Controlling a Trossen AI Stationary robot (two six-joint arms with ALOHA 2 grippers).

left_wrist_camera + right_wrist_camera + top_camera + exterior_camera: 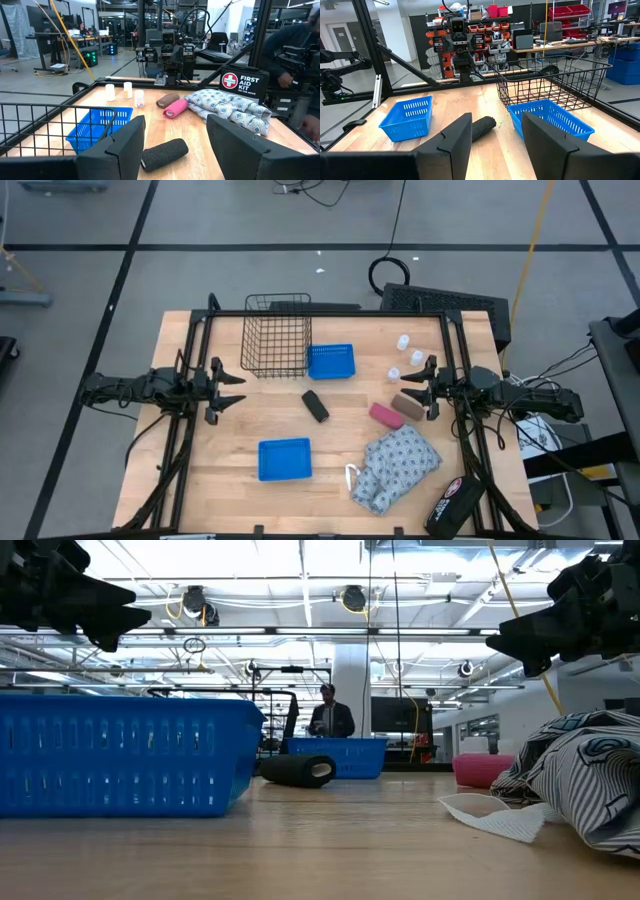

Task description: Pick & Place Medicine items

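Both arms parked above the counter (250,425), nothing held. Left end effector (238,389) at the left edge, fingers spread with a clear gap in its wrist view. Right end effector (405,392) at the right side, fingers also spread, empty.

Three white bottles (403,343), (416,358), (394,373) stand upright on bare wood near the far right corner, close together, just ahead of the right end effector. None is in a container.

Containers:
- wire basket (277,335) at the far centre, looks empty
- far blue tray (331,361) just beside the basket's right side, empty as far as visible
- near blue tray (284,459) toward the front edge, empty

Loose on the counter: black roll (315,406) between the trays, pink block (386,415) and brown block (406,404) side by side, patterned cloth (398,466) at front right, first aid kit pouch (455,502) at the front right corner.
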